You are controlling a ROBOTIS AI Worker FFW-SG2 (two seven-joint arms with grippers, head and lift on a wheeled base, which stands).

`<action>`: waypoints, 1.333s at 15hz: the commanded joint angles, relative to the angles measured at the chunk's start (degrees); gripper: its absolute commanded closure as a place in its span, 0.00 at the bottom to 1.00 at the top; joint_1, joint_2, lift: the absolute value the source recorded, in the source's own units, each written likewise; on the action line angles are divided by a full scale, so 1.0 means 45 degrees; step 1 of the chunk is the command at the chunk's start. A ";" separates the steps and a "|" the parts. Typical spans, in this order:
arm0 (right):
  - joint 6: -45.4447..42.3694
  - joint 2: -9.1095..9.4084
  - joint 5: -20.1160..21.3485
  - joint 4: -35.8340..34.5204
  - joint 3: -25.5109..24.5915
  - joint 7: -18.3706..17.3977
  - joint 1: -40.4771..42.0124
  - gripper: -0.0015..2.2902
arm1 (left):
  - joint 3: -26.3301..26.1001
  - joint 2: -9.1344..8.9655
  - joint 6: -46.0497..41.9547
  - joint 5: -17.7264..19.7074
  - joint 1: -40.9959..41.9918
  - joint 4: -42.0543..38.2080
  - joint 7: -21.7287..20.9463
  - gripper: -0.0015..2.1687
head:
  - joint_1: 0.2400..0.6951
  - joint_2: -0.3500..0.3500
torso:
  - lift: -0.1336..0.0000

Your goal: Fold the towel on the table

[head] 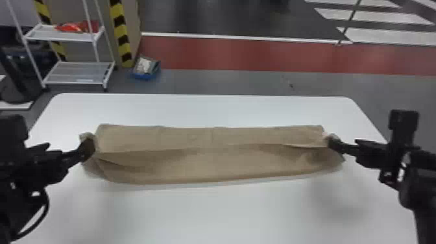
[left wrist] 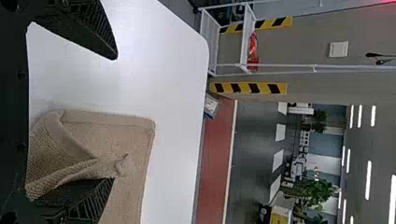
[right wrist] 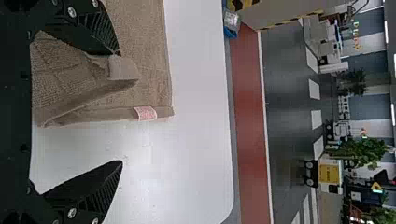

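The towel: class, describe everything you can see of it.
The towel is tan, textured, apparently terry, with hemmed edges and a pinkish label. It lies creased in a long folded band across the white table. One finger of the open left gripper and one of the open right gripper touch its opposite ends.

1 towel [head: 207,162], 1 table [head: 227,214], 2 claws [head: 333,142], 1 rack [head: 78,73], probably 1 blue box [head: 146,77].

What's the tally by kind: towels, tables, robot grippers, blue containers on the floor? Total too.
Towel: 1
Table: 1
Grippers: 2 (left gripper, right gripper)
Blue container: 1
Total: 5
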 commanded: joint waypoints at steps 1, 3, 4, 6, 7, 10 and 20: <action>-0.0606 -0.0017 -0.0022 0.0014 -0.0064 0.0288 0.0135 0.07 | -0.0408 0.0023 0.0050 -0.0436 0.0055 -0.0055 -0.0020 0.01 | 1.00 0.36 | 0.08; -0.0332 -0.0056 -0.0276 0.0053 -0.0122 0.0503 0.0116 0.08 | -0.1111 0.0081 0.0519 -0.0964 -0.0082 -0.0055 -0.0313 0.01 | 1.00 0.35 | 0.08; 0.0019 -0.0056 -0.0432 0.0053 -0.0239 0.0503 0.0116 0.08 | -0.1385 0.0081 0.0558 -0.1022 -0.0101 -0.0094 -0.0411 0.01 | 1.00 0.34 | 0.08; -0.0332 -0.0232 -0.0120 0.0014 -0.0005 0.0932 0.0233 0.07 | -0.1834 0.0042 0.1183 -0.1335 -0.0160 -0.0153 -0.0840 0.01 | 1.00 0.29 | 0.08; -0.0762 -0.0271 -0.0315 0.0053 -0.0161 0.1128 0.0291 0.07 | -0.1814 -0.0016 0.1456 -0.1159 -0.0199 -0.0192 -0.1036 0.01 | 1.00 0.28 | 0.08; -0.0879 -0.0486 -0.0960 0.0346 -0.1040 0.1206 0.0116 0.07 | -0.0545 -0.0056 0.1027 0.0989 -0.0023 -0.0876 -0.1641 0.01 | 1.00 0.24 | 0.08; -0.1192 -0.0896 -0.1175 0.0541 -0.1196 0.1733 0.0213 0.08 | 0.2190 0.0355 -0.5536 0.1048 0.2203 0.0882 -0.6016 0.05 | 1.00 0.28 | 0.08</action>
